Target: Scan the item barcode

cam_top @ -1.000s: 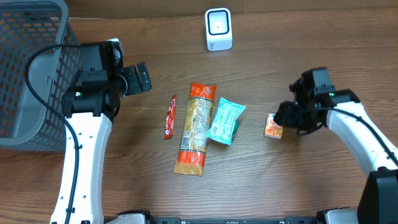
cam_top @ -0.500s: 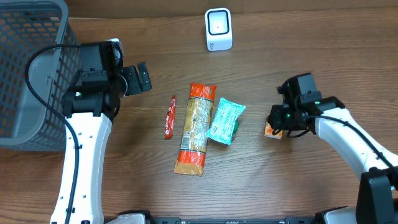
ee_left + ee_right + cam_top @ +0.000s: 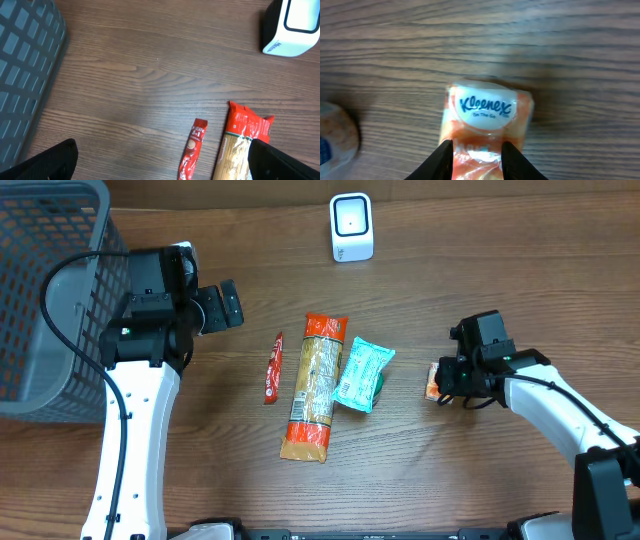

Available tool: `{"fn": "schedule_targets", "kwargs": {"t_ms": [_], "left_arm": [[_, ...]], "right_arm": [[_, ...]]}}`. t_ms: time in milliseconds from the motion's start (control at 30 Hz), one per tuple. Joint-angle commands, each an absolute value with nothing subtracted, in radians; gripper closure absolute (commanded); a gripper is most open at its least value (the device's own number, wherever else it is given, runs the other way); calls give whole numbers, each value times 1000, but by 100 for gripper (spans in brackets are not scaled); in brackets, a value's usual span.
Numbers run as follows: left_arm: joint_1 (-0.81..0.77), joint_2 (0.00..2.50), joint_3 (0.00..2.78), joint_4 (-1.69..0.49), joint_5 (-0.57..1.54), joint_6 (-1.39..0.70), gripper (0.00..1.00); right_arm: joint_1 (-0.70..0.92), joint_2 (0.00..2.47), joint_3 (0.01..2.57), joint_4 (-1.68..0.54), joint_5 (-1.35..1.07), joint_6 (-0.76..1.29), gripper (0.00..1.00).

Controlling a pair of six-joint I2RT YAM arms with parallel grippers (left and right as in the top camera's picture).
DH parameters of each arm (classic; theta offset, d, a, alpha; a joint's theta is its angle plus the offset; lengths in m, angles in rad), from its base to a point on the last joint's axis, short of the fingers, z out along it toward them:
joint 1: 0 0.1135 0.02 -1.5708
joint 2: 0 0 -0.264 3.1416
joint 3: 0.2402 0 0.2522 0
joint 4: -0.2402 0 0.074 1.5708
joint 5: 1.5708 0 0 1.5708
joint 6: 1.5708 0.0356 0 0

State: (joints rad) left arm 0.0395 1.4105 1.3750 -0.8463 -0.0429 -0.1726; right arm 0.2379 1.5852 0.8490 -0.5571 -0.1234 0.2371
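Right arm reaches low toward the centre, right gripper (image 3: pixel 477 161) pinching the Kleenex pack (image 3: pixel 485 107) by both sides; left gripper (image 3: pixel 222 307) stands fully spread, empty, beside the basket (image 3: pixel 50 280).

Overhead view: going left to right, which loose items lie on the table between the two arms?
Thin red sachet → long orange pasta packet → teal plastic pouch → small orange Kleenex tissue pack.

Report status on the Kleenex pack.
Right gripper jaws pinching Kleenex pack, pack on table. Left gripper open, empty. Nothing between pack and scanner.
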Motion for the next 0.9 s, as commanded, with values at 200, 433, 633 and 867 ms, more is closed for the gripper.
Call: {"fn": "schedule_targets", "kwargs": {"t_ms": [200,433,633,867], "left_arm": [[39,1416,1381,-845,-56,-160,0],[39,1416,1381,-845,-56,-160,0],[39,1416,1381,-845,-56,-160,0],[39,1416,1381,-845,-56,-160,0]], "right_arm": [[240,1584,818,-548,-35,315,73],[240,1584,817,-553,9,372,78],[240,1584,817,-555,-2,391,78],[255,1531,937,-654,-58,310,72]]}}
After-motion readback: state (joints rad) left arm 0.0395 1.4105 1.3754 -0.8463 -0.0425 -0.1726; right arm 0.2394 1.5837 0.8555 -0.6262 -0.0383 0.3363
